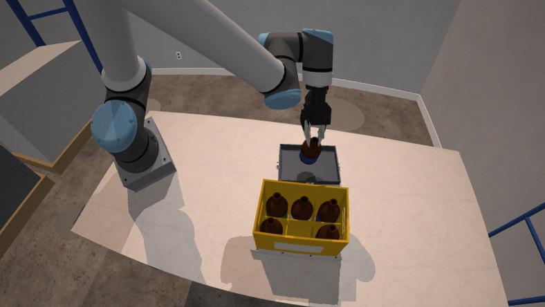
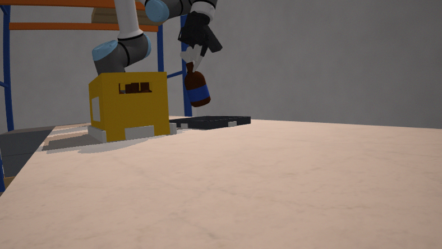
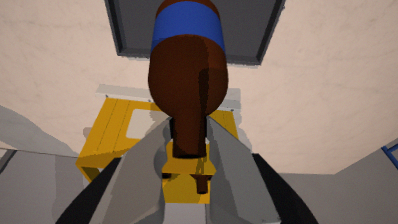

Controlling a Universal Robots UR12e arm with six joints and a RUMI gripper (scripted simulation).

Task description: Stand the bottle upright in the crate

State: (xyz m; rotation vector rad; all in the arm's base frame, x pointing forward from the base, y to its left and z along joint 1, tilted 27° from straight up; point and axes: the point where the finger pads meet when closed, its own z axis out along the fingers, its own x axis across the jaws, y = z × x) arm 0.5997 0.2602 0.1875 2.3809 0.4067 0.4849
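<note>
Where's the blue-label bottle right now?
The bottle hangs by its neck from the gripper, lifted above the tray, beside the yellow crate.

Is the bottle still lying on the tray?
No. The bottle hangs neck-up, slightly tilted, above the tray, its neck pinched in the gripper.
</note>
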